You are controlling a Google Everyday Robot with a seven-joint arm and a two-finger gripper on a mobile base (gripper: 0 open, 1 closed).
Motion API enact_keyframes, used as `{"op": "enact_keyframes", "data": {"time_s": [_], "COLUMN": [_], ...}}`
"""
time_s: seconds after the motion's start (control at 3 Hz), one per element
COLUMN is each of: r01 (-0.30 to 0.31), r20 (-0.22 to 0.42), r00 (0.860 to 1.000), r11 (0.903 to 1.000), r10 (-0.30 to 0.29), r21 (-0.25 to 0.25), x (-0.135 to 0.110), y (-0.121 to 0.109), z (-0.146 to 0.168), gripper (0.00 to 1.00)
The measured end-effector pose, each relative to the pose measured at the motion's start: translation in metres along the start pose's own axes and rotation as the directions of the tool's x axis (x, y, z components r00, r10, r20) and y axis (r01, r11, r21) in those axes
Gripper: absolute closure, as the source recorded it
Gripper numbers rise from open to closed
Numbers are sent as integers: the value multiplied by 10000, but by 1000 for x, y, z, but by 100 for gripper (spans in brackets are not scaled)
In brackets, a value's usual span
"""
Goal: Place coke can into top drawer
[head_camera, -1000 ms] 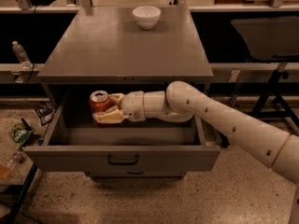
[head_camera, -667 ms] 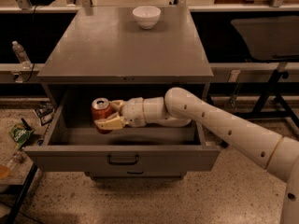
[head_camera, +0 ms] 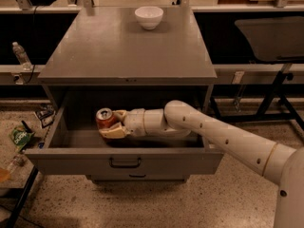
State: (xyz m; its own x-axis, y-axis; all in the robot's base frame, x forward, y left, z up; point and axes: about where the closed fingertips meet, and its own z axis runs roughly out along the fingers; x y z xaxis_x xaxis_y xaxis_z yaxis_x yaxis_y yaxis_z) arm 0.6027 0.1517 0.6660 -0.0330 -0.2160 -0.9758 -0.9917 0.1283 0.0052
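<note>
Lower vs before: 1 claw opening round 1 coke can, in 1 top drawer.

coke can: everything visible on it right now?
The coke can is a small red cylinder with a silver top, seemingly metal, roughly upright, inside the open top drawer, left of centre in the picture. The tool, reaching into the drawer, is opening around it. Whether its base touches the drawer floor cannot be told.
</note>
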Motion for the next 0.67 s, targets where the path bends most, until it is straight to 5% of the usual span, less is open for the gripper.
{"op": "enact_keyframes", "data": {"time_s": [0.67], "r01": [-226], "r20": [-323], "r00": [9992], "r11": [9988], "r10": [240], "r21": [425], "x": [17], "y": [-13], "z": [-1], "gripper": [12]}}
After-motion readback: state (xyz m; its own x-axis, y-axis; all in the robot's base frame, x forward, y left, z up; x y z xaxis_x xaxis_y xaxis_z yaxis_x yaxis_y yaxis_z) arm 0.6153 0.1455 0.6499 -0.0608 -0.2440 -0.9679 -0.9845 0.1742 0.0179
